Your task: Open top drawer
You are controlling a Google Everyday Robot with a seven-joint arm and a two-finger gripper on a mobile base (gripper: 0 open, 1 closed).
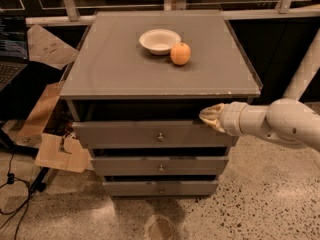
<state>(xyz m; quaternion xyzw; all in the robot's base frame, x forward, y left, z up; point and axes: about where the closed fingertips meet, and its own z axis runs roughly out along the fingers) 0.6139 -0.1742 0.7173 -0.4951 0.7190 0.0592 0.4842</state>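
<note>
On grey cabinet top [110,69]: bowl [160,41], orange [180,53] | tool [211,117] by top drawer [120,135], grip unclear | speckled floor [270,199]

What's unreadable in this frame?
Top drawer interior: camera view, dark gap shadowed under the cabinet top.
Gripper, at the drawer's upper right edge: whether it touches the drawer cannot be told from this angle.
Arm: cut off by the right edge.
Laptop: cut off by the left edge.

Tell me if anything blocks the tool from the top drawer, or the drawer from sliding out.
Nothing visible does. The tool sits at the upper right edge of the top drawer, right of its knob; nothing stands before the drawer front.
</note>
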